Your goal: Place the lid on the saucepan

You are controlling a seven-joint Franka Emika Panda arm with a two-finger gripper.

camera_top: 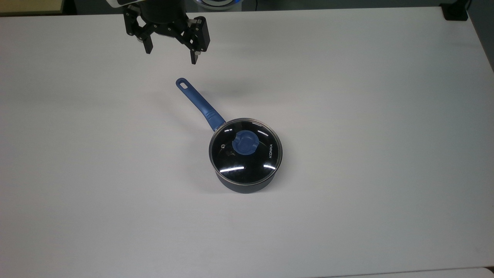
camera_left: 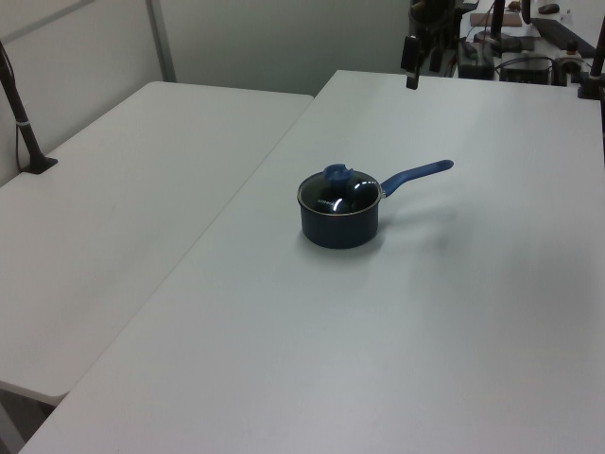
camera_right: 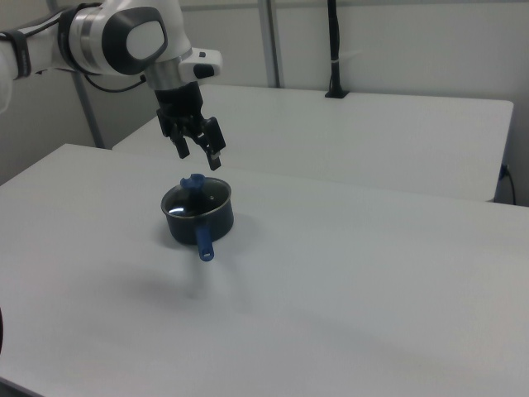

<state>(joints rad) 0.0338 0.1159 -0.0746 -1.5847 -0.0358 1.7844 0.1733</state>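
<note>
The saucepan sits on the white table, a little below centre in the top view, and the lid rests flat on its rim, closing it. The lid's blue knob stands at the centre of the glass, and the white "KONKA" lettering runs along the right side in the top view. Bright streaks of reflected light lie across the glass. The pan's long blue handle reaches up and to the left in the top view, ending in a slot hole; in the left view it points to the right, and in the right view it points toward the near edge of the table.

The gripper hangs above the table near the far edge, at the top view's upper left, well apart from the saucepan and beyond the end of the handle. Its 2 black fingers are spread wide and hold nothing. In the right view the gripper appears above the pan, with the white arm stretching away toward the right view's left. A second white table stands beside the first, on the left view's left.
</note>
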